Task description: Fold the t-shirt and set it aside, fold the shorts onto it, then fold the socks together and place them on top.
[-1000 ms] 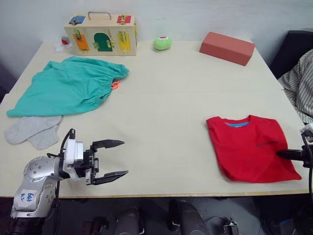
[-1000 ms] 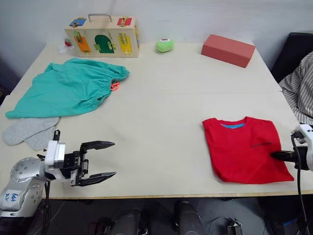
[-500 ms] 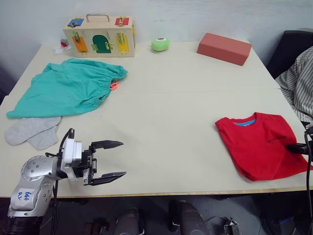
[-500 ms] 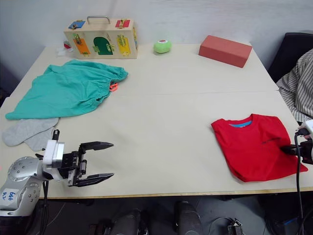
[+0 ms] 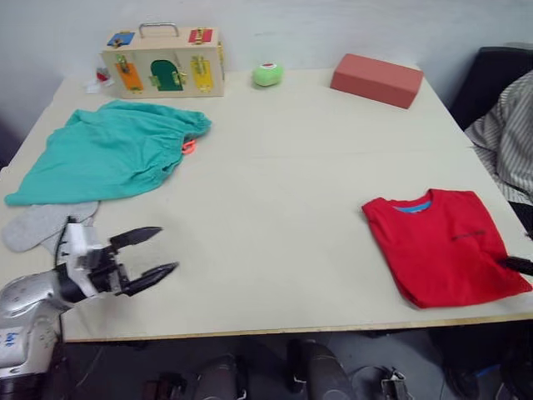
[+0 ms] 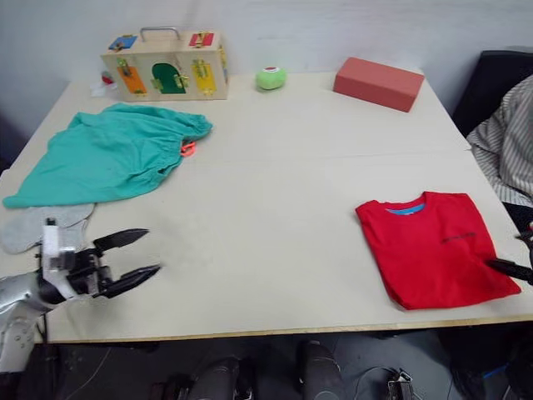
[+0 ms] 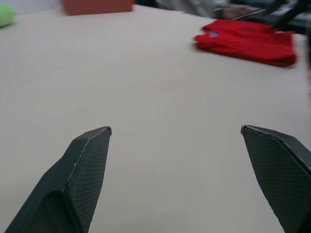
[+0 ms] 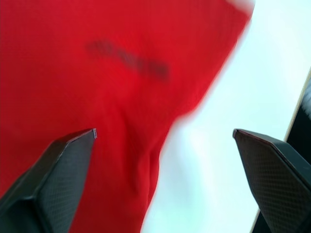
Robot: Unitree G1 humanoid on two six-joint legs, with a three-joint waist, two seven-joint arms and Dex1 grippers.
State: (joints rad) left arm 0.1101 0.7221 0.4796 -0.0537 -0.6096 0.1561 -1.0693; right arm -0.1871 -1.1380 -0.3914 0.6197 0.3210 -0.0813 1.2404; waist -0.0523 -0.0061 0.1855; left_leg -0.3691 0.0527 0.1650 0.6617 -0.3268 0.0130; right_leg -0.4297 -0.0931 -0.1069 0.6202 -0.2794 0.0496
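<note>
The t-shirt (image 5: 443, 247) lay folded into a neat rectangle at the right side of the table (image 5: 283, 192), its near edge close to the front rim and its right edge close to the side rim. The right gripper (image 8: 165, 141) was over the right part of the shirt, with its fingers spread wide and holding nothing. The left gripper (image 5: 143, 254) hovered above the front left part of the table, fingers also spread and empty.

By my judgement, the first step was finished: the shirt was folded and set aside. The step in hand was the shorts (image 5: 108, 150), which lay spread and unfolded at the far left, the orange drawstring (image 5: 188, 147) showing at the waistband. The socks (image 5: 37, 225) lay flat just in front of the shorts, touching their near hem, close to the left rim.

The next move probably calls for the left gripper to reach for the socks. The middle of the table was bare and gave wide room for folding. The wooden box (image 5: 162, 62), green ball (image 5: 267, 74) and salmon block (image 5: 376, 80) stood along the far edge, well apart.
</note>
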